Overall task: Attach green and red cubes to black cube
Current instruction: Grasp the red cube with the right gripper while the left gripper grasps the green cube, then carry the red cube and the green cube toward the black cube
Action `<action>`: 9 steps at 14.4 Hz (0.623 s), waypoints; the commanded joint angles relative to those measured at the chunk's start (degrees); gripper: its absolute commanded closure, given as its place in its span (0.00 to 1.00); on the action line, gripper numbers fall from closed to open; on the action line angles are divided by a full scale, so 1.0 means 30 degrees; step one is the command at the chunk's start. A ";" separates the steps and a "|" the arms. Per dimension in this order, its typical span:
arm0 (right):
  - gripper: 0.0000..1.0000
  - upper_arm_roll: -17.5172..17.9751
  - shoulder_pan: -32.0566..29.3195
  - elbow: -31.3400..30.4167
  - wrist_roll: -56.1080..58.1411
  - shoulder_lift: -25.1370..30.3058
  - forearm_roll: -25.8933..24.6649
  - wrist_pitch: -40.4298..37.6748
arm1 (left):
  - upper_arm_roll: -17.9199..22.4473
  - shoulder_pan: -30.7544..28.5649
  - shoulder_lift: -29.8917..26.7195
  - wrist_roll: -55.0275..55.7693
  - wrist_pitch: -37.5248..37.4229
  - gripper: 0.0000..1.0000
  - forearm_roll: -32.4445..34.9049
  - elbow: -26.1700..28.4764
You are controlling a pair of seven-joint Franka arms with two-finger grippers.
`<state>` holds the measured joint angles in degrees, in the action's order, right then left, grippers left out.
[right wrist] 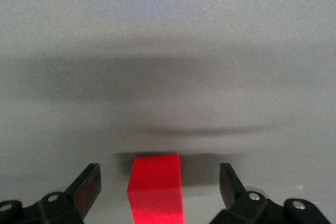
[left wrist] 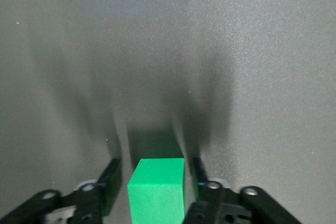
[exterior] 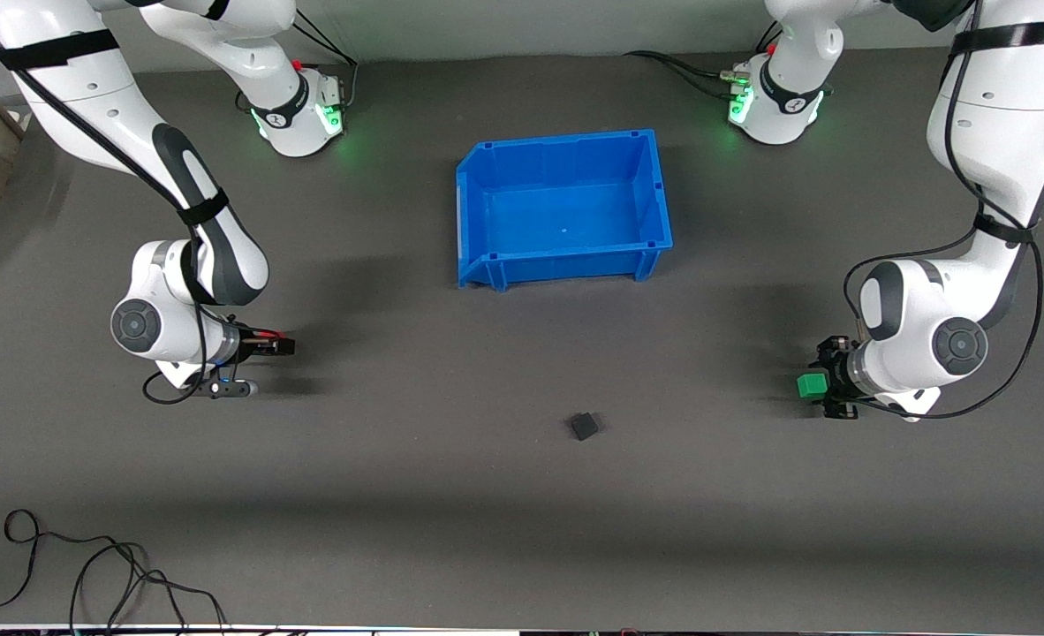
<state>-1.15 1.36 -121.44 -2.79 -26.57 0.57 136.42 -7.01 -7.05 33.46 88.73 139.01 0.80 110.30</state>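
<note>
While each open end effector straddles its cube, left around green, right around red, neither grips; next: close, lift, carry to the black cube.

The grey table carries a blue bin, a black cube and a loose cable.

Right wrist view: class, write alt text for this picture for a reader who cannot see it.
A red cube sits on the grey mat between the open fingers of the right pincer, with clear gaps on both sides, so nothing grips it. The mat around it shows only soft shadows.
</note>
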 commanded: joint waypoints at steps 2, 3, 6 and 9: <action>0.16 -0.0056 0.0162 -0.0244 -0.0185 -0.0225 -0.0131 0.0492 | 0.0082 0.0094 -0.0636 0.0568 -0.0105 0.98 0.0318 0.0178; 0.20 -0.0056 0.0162 -0.0244 -0.0156 -0.0255 -0.0131 0.0492 | 0.0053 0.0181 -0.0636 0.0684 -0.0164 1.00 0.0318 -0.0084; 0.38 -0.0056 0.0133 -0.0244 -0.0185 -0.0255 -0.0131 0.0492 | -0.0093 0.0619 -0.0549 0.2524 -0.0776 1.00 0.0318 -0.1749; 0.60 -0.0056 0.0133 -0.0244 -0.0185 -0.0285 -0.0102 0.0492 | -0.0006 0.2434 0.0590 0.5480 -0.1716 1.00 0.0318 -0.4444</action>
<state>-1.09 1.38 -121.85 -2.79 -27.03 0.57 137.11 -7.78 -3.98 32.99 98.13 136.63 0.90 102.63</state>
